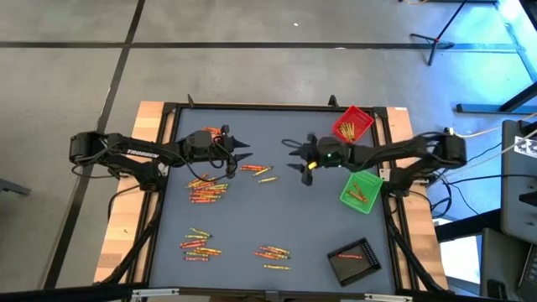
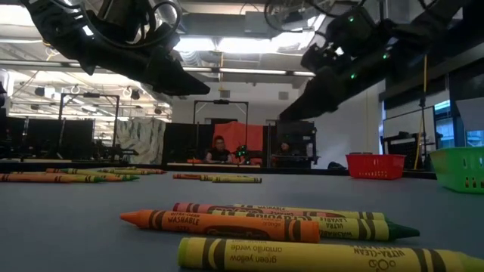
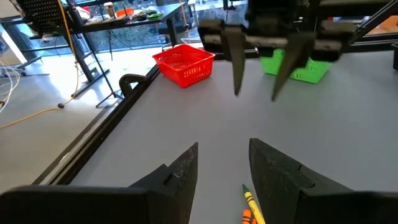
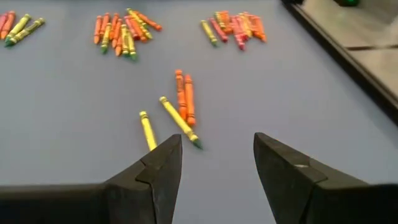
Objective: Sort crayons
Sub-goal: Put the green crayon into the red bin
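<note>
Crayons (image 1: 208, 191), thin wax sticks in red, orange, yellow and a few greens, lie scattered in loose heaps over the grey bench (image 1: 277, 218): one heap left of centre, two smaller ones near the front edge, another at the far left by the left arm, and a short row of orange and yellow sticks (image 1: 258, 172) between the two arms. The left gripper (image 1: 243, 152) hangs above the bench at the far left-centre, jaws parted with nothing between them; its wrist view shows a yellow and an orange crayon (image 3: 250, 205) on the bench just below the jaws. The right gripper (image 1: 294, 156) faces it from the right, jaws also apart and empty, with the short row of crayons lying on the bench in front of them. A red square plastic basket (image 1: 352, 124) sits at the far right holding some crayons, a green square basket (image 1: 362, 191) lies nearer on the right with a few more, and a black square tray (image 1: 354, 260) rests at the near right.
</note>
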`<state>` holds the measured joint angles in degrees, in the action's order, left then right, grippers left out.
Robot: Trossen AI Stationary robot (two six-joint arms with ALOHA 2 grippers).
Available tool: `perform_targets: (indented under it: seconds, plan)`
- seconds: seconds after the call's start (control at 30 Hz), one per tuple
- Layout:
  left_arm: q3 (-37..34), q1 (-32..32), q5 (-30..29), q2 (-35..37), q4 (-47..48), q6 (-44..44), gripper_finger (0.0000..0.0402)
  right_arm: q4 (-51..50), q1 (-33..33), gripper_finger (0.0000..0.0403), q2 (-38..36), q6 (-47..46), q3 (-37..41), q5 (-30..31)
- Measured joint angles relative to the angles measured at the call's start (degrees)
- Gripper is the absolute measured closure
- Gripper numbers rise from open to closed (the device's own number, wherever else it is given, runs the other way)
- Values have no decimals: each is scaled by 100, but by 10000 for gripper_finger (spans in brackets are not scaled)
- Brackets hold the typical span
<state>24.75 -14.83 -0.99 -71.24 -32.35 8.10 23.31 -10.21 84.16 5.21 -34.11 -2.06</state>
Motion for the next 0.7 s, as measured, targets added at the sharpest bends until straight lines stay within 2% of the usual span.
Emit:
perform_targets:
  seconds: [0.23, 0.37, 0.53, 0.7]
  plan:
    - [0, 1, 2, 0, -3, 0, 274, 1151, 91, 205, 925, -16, 0, -682]
    - [0, 0, 1, 0, -3, 0, 274, 1602, 91, 205, 1358, -22, -2, -820]
    - [0, 2, 2, -1, -16, 0, 274, 1743, 91, 205, 1869, -22, -252, -850]
    - [0, 0, 2, 0, -31, 0, 274, 1711, 88, 205, 2480, -21, -617, -1268]
